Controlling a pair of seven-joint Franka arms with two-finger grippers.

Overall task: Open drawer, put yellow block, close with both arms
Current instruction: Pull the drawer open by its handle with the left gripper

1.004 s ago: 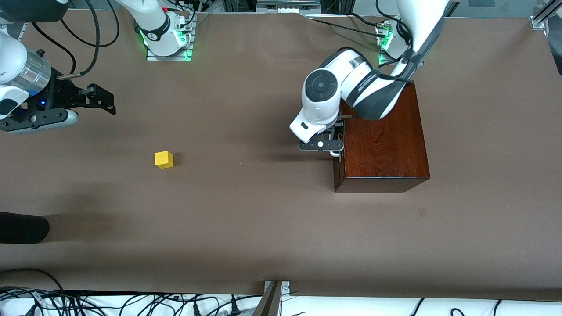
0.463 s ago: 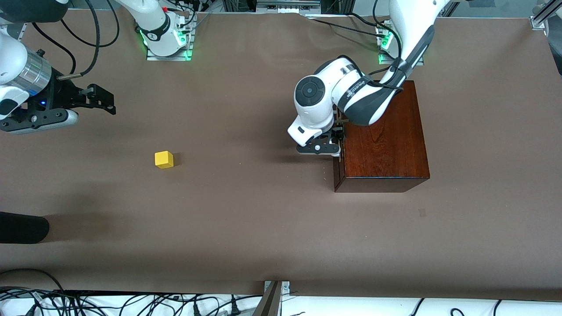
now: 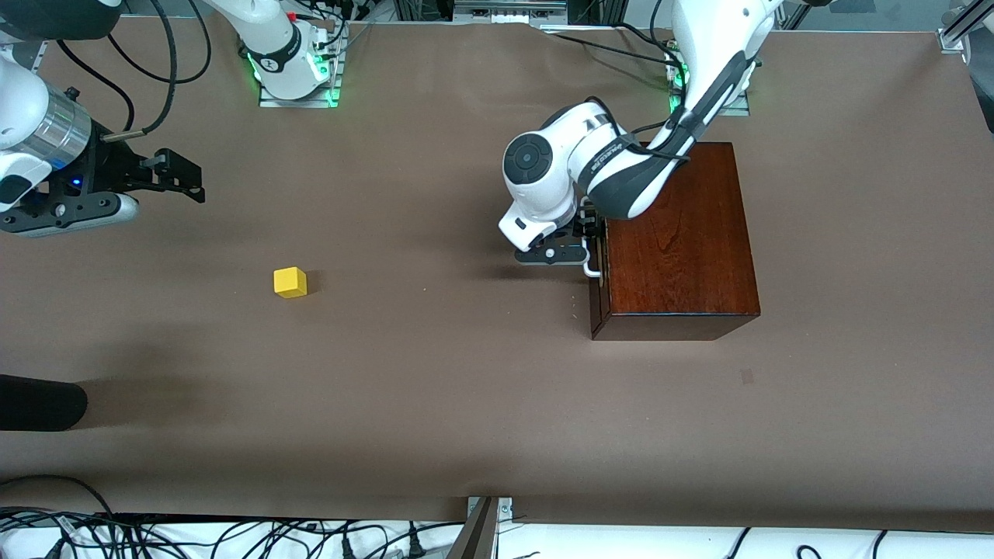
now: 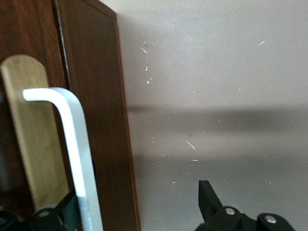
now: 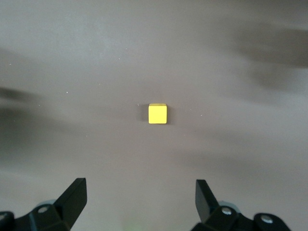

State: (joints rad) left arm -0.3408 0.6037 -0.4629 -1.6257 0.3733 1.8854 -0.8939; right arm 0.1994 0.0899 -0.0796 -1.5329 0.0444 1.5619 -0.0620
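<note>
No legible text on box [image 3: 679, 241], yellow block [image 3: 290, 282].

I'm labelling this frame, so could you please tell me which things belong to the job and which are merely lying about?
Job:
- drawer with white handle, in the wooden box
- yellow block
- left gripper, open at the handle
- right gripper, open, waiting over the block

Lying about:
- cables along the table edge

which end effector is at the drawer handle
The left end effector: open around the white handle of the drawer. The right end effector hangs open above the yellow block.
</note>
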